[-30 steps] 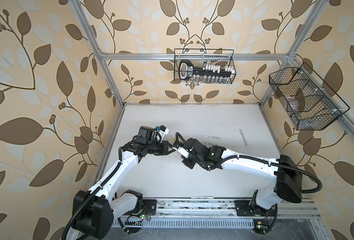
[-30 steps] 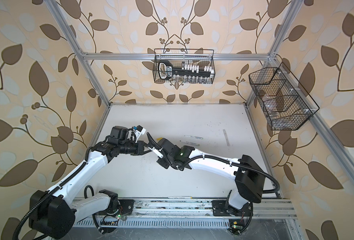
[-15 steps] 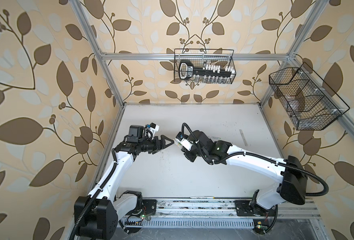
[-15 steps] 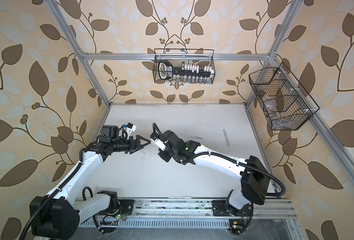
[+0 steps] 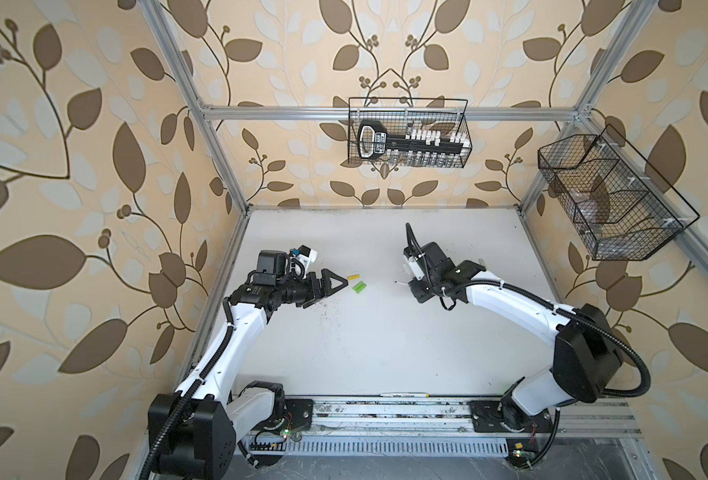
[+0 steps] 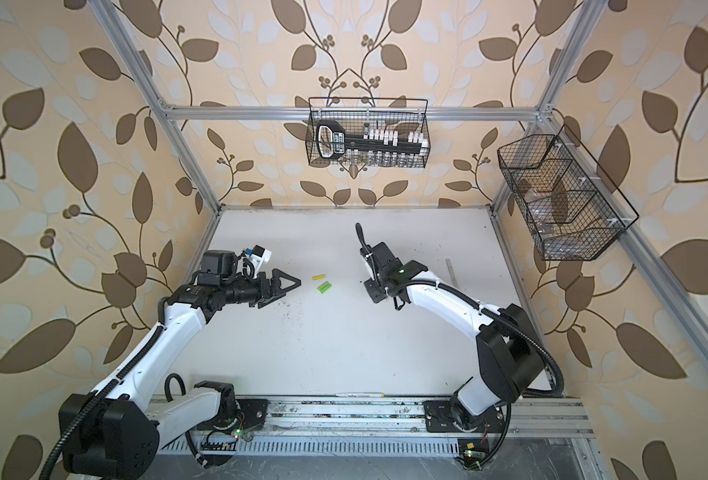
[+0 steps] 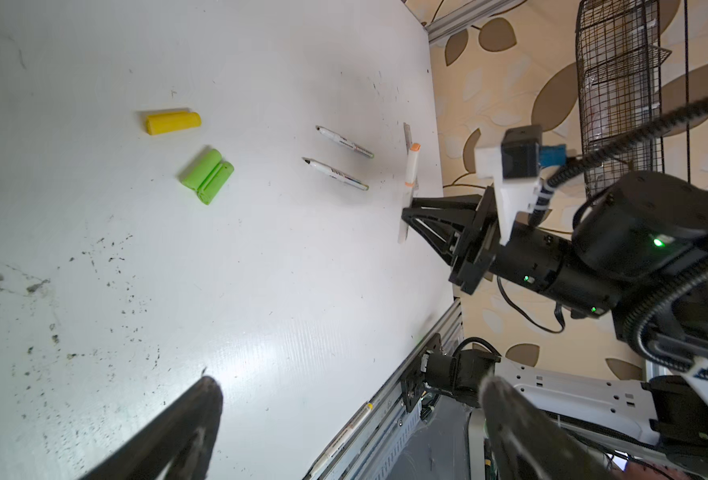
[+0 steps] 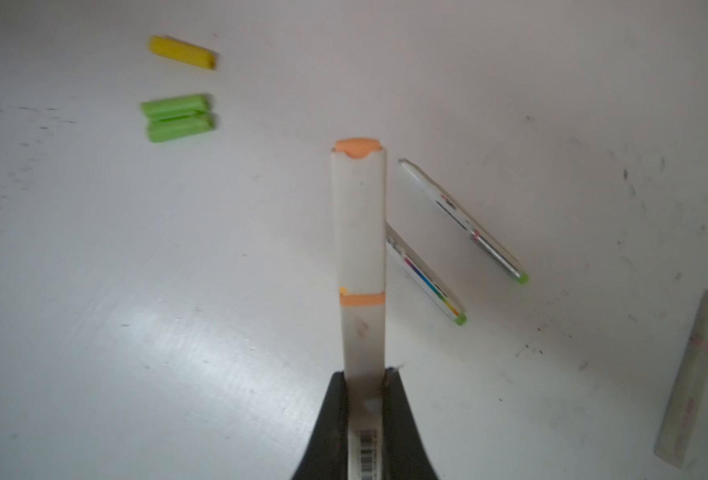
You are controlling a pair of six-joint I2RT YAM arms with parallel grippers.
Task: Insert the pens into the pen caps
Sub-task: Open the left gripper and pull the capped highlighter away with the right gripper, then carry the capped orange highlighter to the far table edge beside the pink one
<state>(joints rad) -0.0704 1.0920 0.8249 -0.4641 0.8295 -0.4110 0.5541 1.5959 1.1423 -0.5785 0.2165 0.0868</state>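
My right gripper (image 8: 362, 378) is shut on a white pen (image 8: 360, 249) that carries a pale cap with an orange end; the left wrist view shows this pen (image 7: 410, 174) held above the table. My left gripper (image 5: 335, 286) stands open and empty, just left of a yellow cap (image 5: 353, 276) and two green caps (image 5: 359, 287) lying side by side. Two bare pens (image 8: 464, 220) (image 8: 427, 278) lie on the table beyond the held pen. Another pen (image 5: 404, 394) lies along the table's front edge.
A pale flat strip (image 8: 690, 382) lies on the table by the right wall. Dark specks (image 7: 94, 257) dot the white table (image 5: 364, 340) near the left gripper. Wire baskets hang on the back wall (image 5: 408, 133) and the right wall (image 5: 609, 199). A metal rail (image 5: 385, 415) runs along the front.
The two grippers, close together a second ago, have drawn apart. The left gripper opened and pulled back left; the right moved right with the capped pen. The caps now show between them.
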